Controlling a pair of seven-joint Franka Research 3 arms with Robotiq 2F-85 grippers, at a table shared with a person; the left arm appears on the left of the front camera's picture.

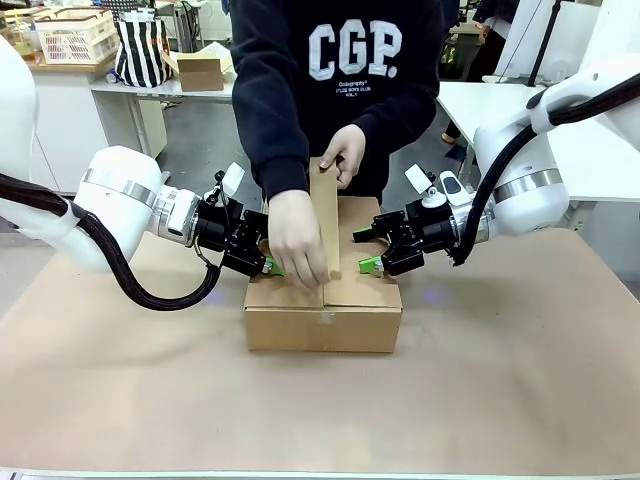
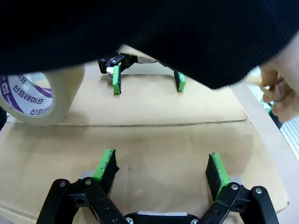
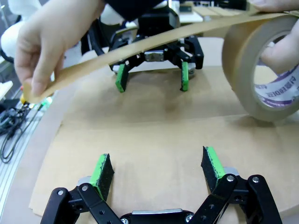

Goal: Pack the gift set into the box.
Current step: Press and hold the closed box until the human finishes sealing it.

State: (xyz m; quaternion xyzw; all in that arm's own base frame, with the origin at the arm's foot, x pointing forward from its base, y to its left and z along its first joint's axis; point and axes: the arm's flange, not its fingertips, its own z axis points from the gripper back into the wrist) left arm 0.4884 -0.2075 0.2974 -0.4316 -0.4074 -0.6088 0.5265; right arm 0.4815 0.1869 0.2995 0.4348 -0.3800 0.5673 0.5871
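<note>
The box (image 1: pixel 322 315) sits mid-table with its top flaps folded flat. My left gripper (image 1: pixel 262 262) rests open on the left flap (image 2: pixel 163 135), and my right gripper (image 1: pixel 372 255) rests open on the right flap (image 3: pixel 154 135). Each wrist view shows its own green-padded gripper, left (image 2: pixel 162 170) and right (image 3: pixel 157 170), wide apart over bare cardboard, with the other gripper facing it. A person's hands (image 1: pixel 298 240) stretch a strip of brown tape (image 3: pixel 154 42) from a tape roll (image 3: pixel 261 70) along the centre seam. The gift set is hidden.
Brown paper covers the table (image 1: pixel 500 380), with free room in front of and beside the box. The person stands close at the far edge. Behind are a white table (image 1: pixel 590 150), a small carton (image 1: pixel 200 72), a striped bag (image 1: pixel 140 50) and a basket (image 1: pixel 75 35).
</note>
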